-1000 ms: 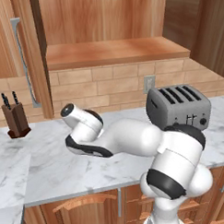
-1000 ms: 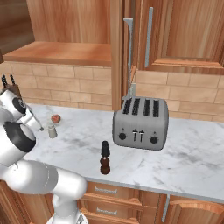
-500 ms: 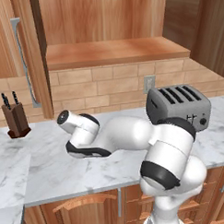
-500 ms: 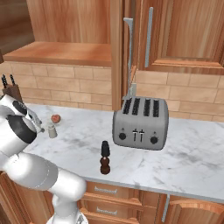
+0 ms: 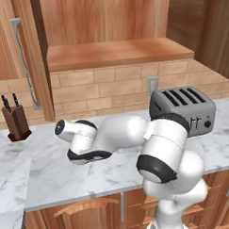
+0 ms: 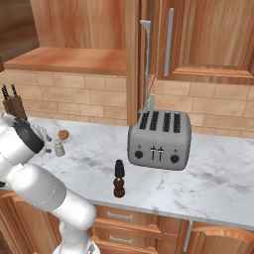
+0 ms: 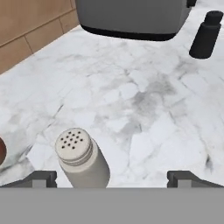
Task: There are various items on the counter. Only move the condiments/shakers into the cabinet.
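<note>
White-grey marbled stone bench [image 6: 218, 183] runs under the light-brown wooden wall cabinet [image 5: 113, 52], whose flat shelf sits open above the brick backsplash, tall door with long grey handle [image 5: 22, 59] swung out at its left.

Gripper [image 7: 111, 177] released, jaws spread wide, nothing between them held; it hangs low over the bench's left part. Hand view: light grey cylindrical shaker with perforated cap [image 7: 82, 159] stands upright just inside the left fingertip [image 7: 41, 177], apart from the right one. In the right base view that shaker [image 6: 59, 148] stands near the back edge of the bench, just beside the small reddish round ball [image 6: 63, 134], which sits closer to the backsplash.

Dark brown knobbed pepper mill [image 6: 119, 179] is upright near the front edge of the bench, in front of and left of the silver four-slot toaster [image 6: 159, 140]. The mill's black top shows near the toaster [image 7: 131, 17] in the hand view, well apart from the gripper.

Brown wooden knife block [image 5: 16, 121] sits at the bench's back left corner. Both shakers on the bench, none on the cabinet shelf.
</note>
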Robot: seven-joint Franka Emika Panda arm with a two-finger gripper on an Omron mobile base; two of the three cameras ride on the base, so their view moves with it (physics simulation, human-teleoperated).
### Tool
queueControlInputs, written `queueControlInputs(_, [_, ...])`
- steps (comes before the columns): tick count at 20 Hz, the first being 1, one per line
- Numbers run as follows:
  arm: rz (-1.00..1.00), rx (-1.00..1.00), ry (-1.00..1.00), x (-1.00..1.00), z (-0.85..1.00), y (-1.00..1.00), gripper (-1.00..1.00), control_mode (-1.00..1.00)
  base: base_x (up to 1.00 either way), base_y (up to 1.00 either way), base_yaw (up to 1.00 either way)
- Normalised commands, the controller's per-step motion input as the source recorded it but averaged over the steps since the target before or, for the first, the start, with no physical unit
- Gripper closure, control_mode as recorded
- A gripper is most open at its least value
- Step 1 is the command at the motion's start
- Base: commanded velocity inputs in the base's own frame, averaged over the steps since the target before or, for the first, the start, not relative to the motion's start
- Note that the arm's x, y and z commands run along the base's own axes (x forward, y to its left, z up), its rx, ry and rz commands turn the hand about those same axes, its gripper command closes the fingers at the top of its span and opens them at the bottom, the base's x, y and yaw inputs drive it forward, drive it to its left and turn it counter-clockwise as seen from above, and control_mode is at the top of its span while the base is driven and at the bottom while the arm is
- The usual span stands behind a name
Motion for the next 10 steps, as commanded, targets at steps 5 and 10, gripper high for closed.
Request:
queueControlInputs(5, [-0.17,-0.07,0.0,0.31,-0.05,0.11,-1.0,-1.0,0.0,0.0,0.0])
queueControlInputs(10, [-0.14,-0.07,0.0,0.27,-0.08,0.24,-1.0,-1.0,0.0,0.0,0.0])
